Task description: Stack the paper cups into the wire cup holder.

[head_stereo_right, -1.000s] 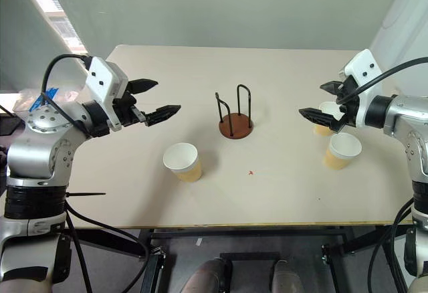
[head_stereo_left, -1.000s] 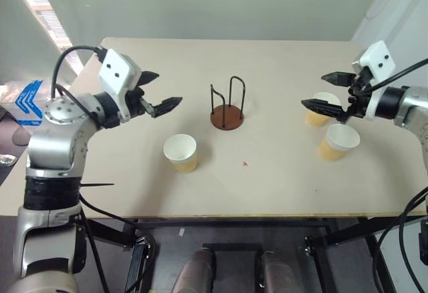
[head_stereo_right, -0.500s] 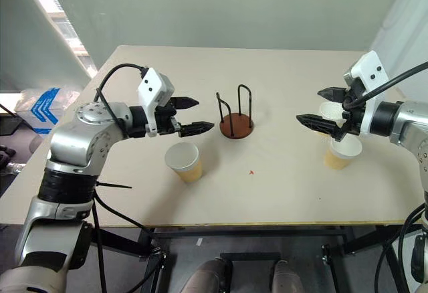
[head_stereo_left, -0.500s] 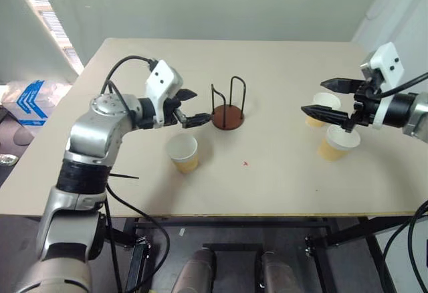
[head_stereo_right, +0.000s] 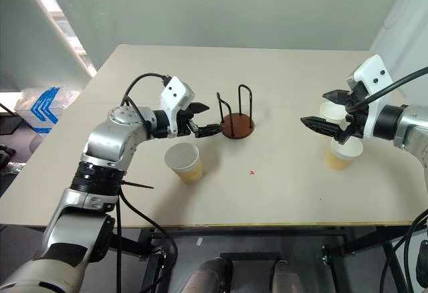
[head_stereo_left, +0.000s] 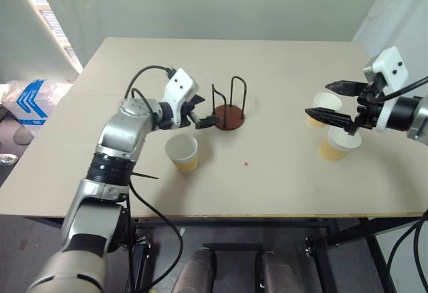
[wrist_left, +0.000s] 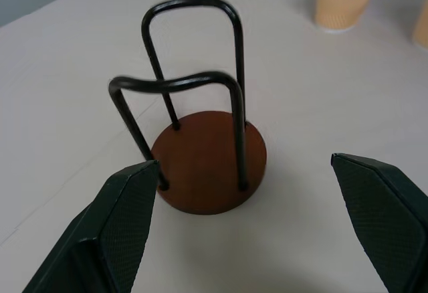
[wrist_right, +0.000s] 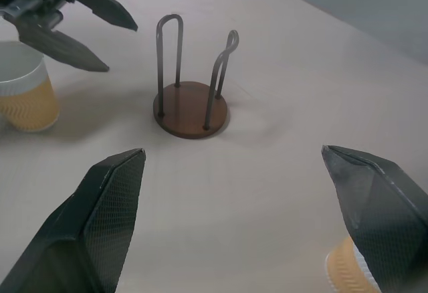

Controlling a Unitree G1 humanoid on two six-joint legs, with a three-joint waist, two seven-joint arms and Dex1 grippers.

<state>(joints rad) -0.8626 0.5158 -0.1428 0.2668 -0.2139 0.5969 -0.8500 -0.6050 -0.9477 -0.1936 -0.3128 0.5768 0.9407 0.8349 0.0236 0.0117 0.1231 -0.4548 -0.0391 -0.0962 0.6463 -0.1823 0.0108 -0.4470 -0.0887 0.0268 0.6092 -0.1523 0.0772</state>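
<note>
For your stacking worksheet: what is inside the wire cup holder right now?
Nothing: the wire cup holder shows its bare brown base between the black loops. No part of the base is covered.

Left gripper [head_stereo_right: 203, 119] spread wide, just beside wire cup holder [head_stereo_right: 235, 125]; one cup [head_stereo_right: 184, 162] below it; right gripper [head_stereo_right: 328, 111] spread above two cups [head_stereo_right: 343, 152].

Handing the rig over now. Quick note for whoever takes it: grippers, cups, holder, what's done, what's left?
Left gripper: open, empty, fingers aimed at the holder, just short of it.
Right gripper: open, empty, above two cups.
Cups: all upright on the table. One cup near the left arm, in front of the holder; far cup and near cup on the right.
Done: nothing stacked, holder empty.
Left: all three cups go into the holder.
</note>
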